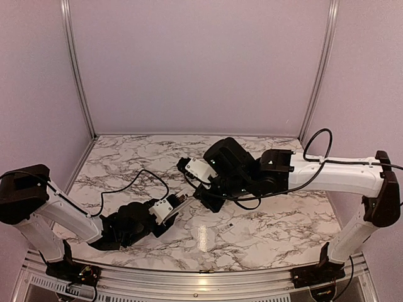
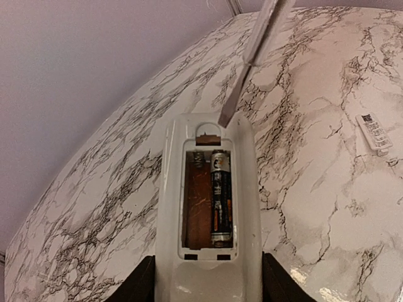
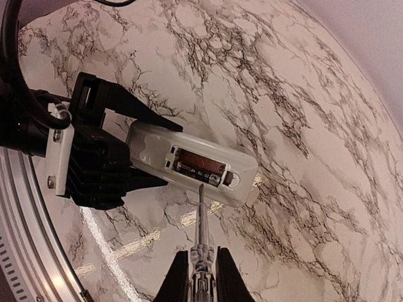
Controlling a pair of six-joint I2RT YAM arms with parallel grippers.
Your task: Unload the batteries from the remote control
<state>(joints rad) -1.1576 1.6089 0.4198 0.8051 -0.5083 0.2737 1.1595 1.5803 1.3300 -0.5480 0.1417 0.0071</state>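
The left gripper (image 2: pixel 208 277) clamps the remote control (image 2: pixel 245 189) by one end, its long axis running straight out from the jaws, compartment open. The right gripper (image 3: pixel 203 267), closed on a grey rod (image 3: pixel 201 220), aims at it: one battery (image 2: pixel 220 198) lies lengthwise just ahead of the tip.

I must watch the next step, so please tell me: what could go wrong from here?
1. The rod has its tip at the rim of the open bay of the remote; it could slip past the battery and scrape the remote.
2. The left gripper holds the remote by one end only, so prying might tilt it.
3. A freed battery could roll away on the table.
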